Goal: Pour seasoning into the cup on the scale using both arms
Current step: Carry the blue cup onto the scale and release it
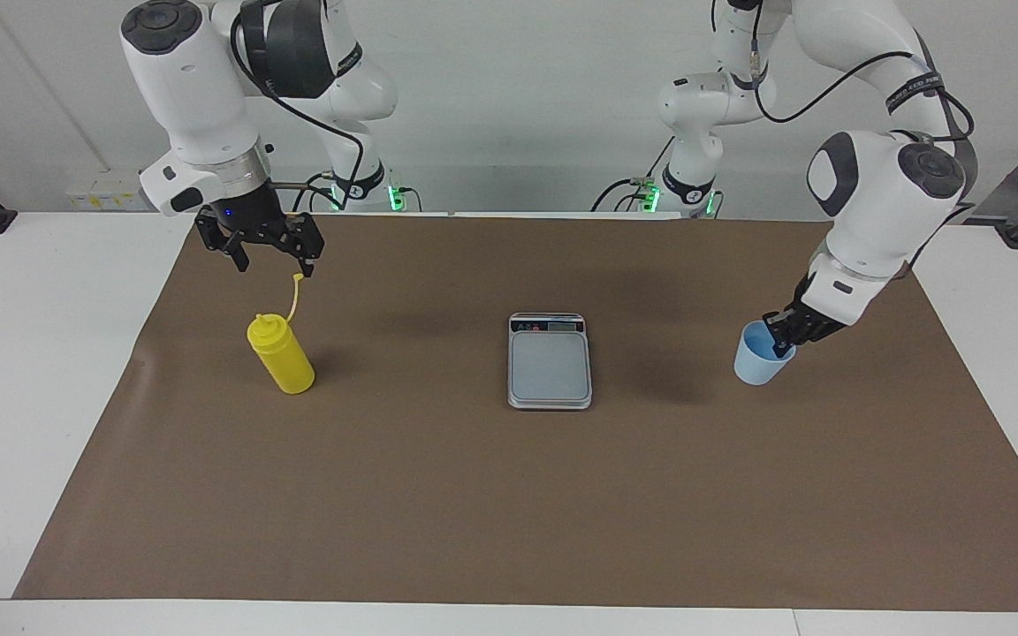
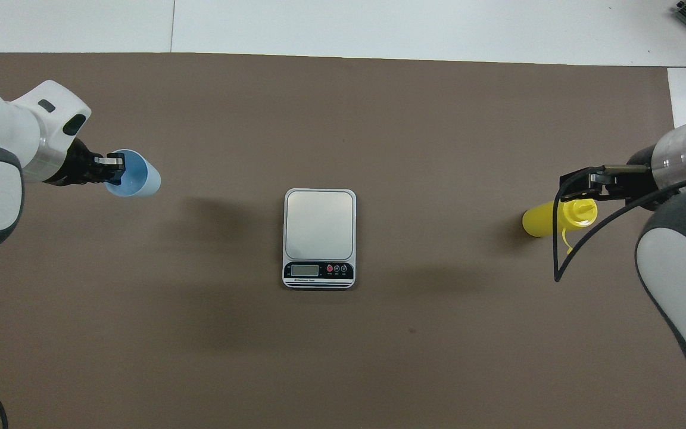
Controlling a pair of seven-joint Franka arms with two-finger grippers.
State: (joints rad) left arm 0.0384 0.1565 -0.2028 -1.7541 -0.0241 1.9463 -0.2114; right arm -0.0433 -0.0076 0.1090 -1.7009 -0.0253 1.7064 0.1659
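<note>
While my left tool (image 1: 781, 338) is clamped on the rim of the cup (image 1: 757, 360), lifted off the bench (image 1: 23, 353) at the left arm's end, my right tool (image 1: 271, 259) hangs open over the seasoning (image 1: 280, 355). The scale (image 1: 550, 360) sits between them, mid-bench.

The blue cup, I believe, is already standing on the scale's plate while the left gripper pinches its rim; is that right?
Not quite: the blue cup is not on the scale; the left gripper pinches its rim and holds it over the mat toward the left arm's end, as the facing view shows.
</note>
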